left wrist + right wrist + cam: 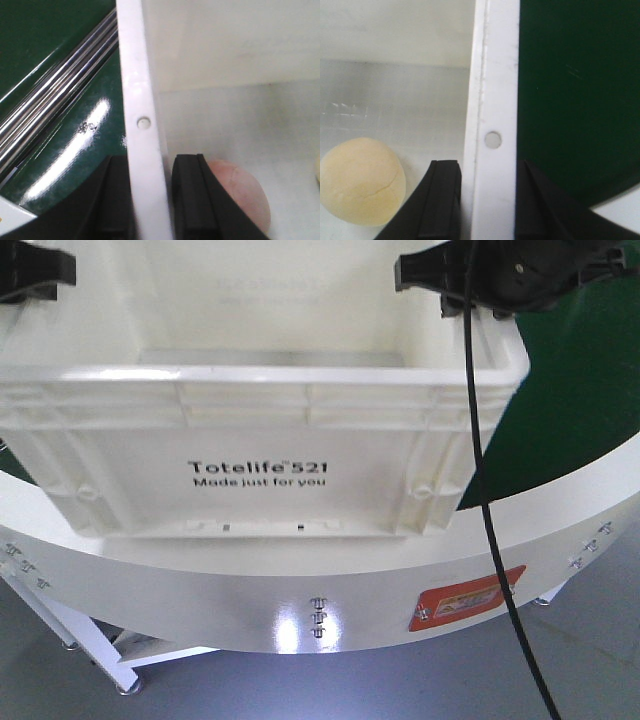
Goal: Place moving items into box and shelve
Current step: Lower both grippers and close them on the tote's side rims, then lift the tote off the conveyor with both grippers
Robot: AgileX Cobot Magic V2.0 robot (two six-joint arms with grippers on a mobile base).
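We saw the L gripper (150, 159) closed on the left wall of the large white rectangular plastic crate (130, 480), w/ one black finger (192, 200) inside, the other outside, both tight vs. the rim. The R gripper (487, 165) pinched the right wall the same way. On the crate floor, partly hidden behind the L gripper's inner finger, lay the pale pinkish-beige round bun-like lump (242, 197). The yellow-orange round lump (361, 182) sat on the floor near the R gripper's inner finger. The crate was held upright in the air above the dark green round surface (585, 390), at its near white edge. Shiny metal rails (55, 90) ran across the surface outside the left wall. A black cable (478, 470) hung past the crate's right corner.
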